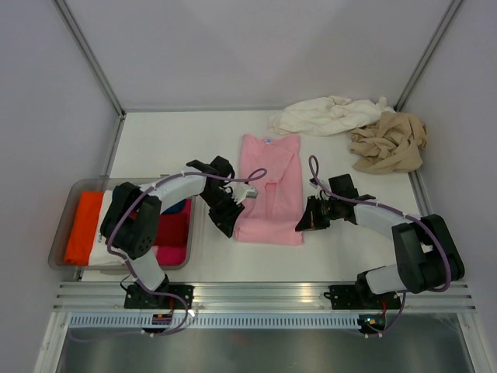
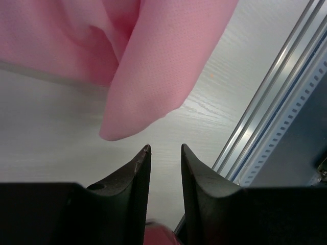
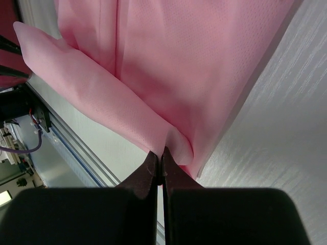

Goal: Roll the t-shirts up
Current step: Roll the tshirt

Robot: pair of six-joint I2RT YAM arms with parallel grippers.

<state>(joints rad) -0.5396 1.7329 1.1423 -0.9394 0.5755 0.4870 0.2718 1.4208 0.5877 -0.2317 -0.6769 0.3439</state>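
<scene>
**Top external view: pink t-shirt (image 1: 272,186) flat mid-table, a claw at each near corner**

At the table's (image 1: 171,140) left edge I see the clear tray (image 1: 78,183) with folded cloth in it. My left gripper (image 2: 165,149) sits by the shirt's near left corner, claw narrowly parted, nothing between the tips. My right gripper (image 3: 162,151) is pressed shut against the folded near hem; I cannot tell whether cloth is pinched. The cream-white t-shirt (image 1: 330,115) and tan-beige t-shirt (image 1: 388,141) lie crumpled in the far right corner.
</scene>
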